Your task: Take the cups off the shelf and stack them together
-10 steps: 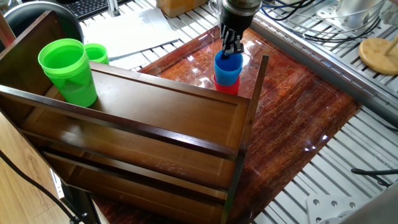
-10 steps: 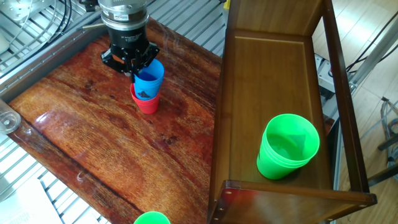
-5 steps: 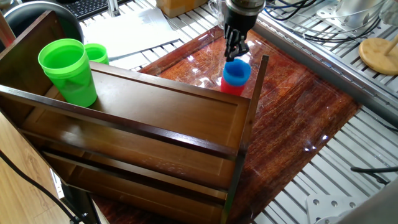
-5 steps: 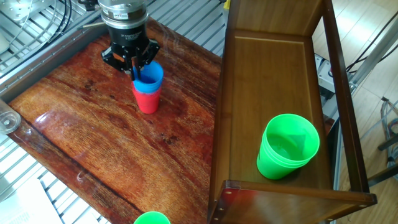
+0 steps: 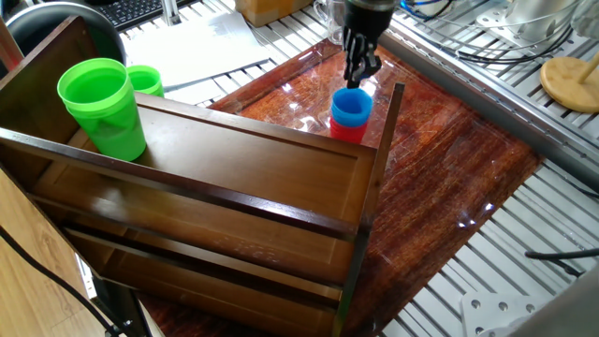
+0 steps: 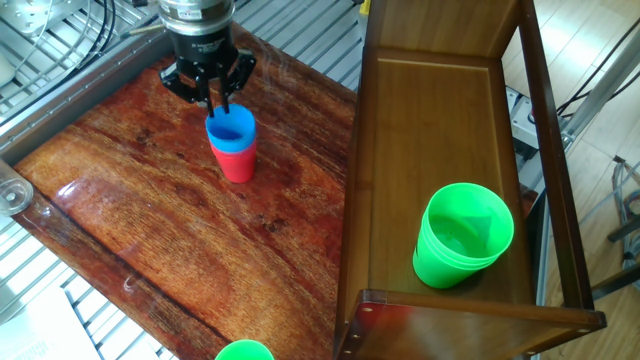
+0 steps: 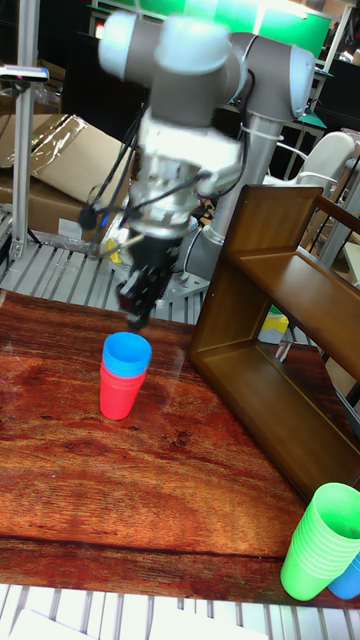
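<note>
A bright green cup (image 5: 101,105) of smooth plastic, tall and tapered, is seen upright on the top board of the shelf (image 5: 234,178), a dark brown wooden unit with flat boards and thin rails. A smaller green cup (image 5: 144,80) is partly hidden just behind it. Further back, on the glossy reddish tabletop (image 6: 140,220), the blue cup (image 6: 231,130) is nested in the red cup (image 6: 237,165). The gripper (image 6: 212,90) is held just above the blue rim, apart from it; its fingers are drawn close together and nothing is gripped.
</note>
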Robot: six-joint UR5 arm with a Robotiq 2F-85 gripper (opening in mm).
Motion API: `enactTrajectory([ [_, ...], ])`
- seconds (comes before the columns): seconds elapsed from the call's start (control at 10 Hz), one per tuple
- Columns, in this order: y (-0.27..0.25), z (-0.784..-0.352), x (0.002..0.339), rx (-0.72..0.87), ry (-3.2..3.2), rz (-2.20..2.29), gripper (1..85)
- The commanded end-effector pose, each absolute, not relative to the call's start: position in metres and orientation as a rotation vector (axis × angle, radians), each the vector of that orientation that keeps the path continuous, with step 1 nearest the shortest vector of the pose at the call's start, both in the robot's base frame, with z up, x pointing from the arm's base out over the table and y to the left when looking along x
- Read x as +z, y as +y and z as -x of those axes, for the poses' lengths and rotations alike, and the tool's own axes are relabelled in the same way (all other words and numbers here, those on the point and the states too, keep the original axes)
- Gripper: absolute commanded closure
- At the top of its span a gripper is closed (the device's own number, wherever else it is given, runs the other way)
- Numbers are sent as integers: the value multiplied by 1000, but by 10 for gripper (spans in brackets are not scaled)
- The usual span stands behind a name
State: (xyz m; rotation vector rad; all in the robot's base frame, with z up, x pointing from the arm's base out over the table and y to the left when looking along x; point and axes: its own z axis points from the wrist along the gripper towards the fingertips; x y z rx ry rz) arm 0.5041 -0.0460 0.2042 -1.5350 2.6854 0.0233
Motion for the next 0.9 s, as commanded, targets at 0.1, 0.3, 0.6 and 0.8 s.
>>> enactTrajectory([
  [0.1, 13, -460, 274, 108, 2983, 1073, 653],
  [0.3, 43, -442, 283, 193, 3064, 798, 770],
  [0.6, 78, -447, 285, 307, 3075, 420, 767],
  [0.8, 76, -452, 284, 288, 3064, 391, 843],
])
